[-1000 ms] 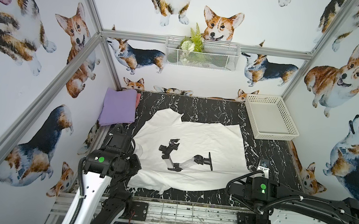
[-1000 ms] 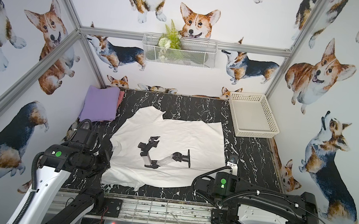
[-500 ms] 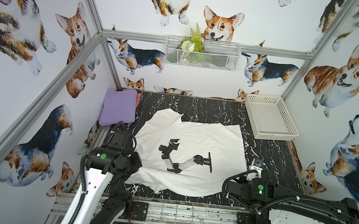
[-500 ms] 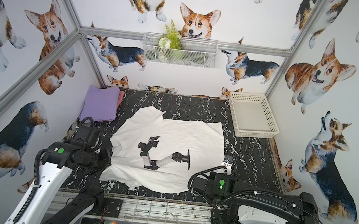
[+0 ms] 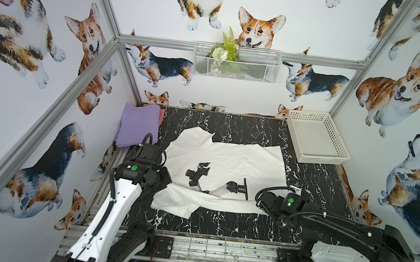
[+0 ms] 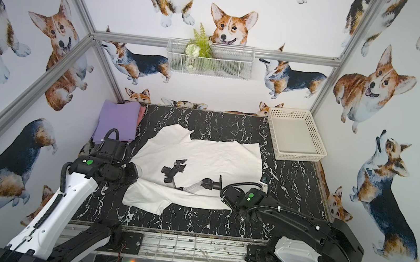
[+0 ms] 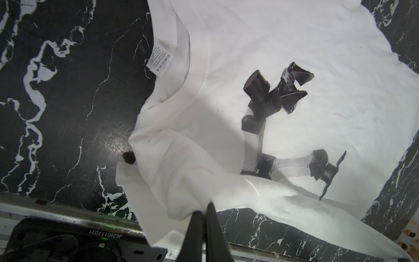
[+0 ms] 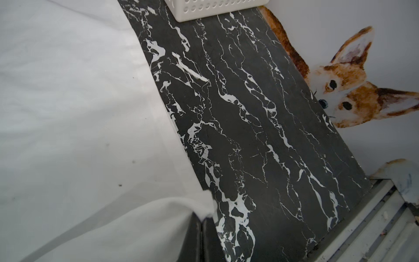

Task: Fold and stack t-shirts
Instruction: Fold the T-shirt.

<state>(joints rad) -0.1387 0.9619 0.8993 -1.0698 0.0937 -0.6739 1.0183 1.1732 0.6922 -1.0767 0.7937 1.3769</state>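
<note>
A white t-shirt [image 5: 227,161] [image 6: 208,156] with a black-and-grey robot-arm print lies spread on the black marble table [image 5: 232,122]. Its near edge is raised and rolled inward over the lower part of the print. My left gripper [image 7: 205,207] is shut on bunched cloth near the collar and shoulder, seen in a top view under the wrist [image 5: 164,183]. My right gripper [image 8: 201,219] is shut on the near right hem corner [image 5: 262,208]. A folded lavender t-shirt [image 5: 138,125] lies at the far left on top of a pinkish one [image 5: 161,117].
A white perforated basket [image 5: 321,159] [image 8: 215,9] stands at the far right of the table. A wire basket with a plant [image 5: 235,63] hangs on the back wall. Metal rails [image 5: 215,250] run along the table's near edge between the two arm bases.
Both grippers have lifted the shirt's near edge and carried it inward, away from the table's front. The right arm has shifted left, and cloth now covers the print's lower part.
</note>
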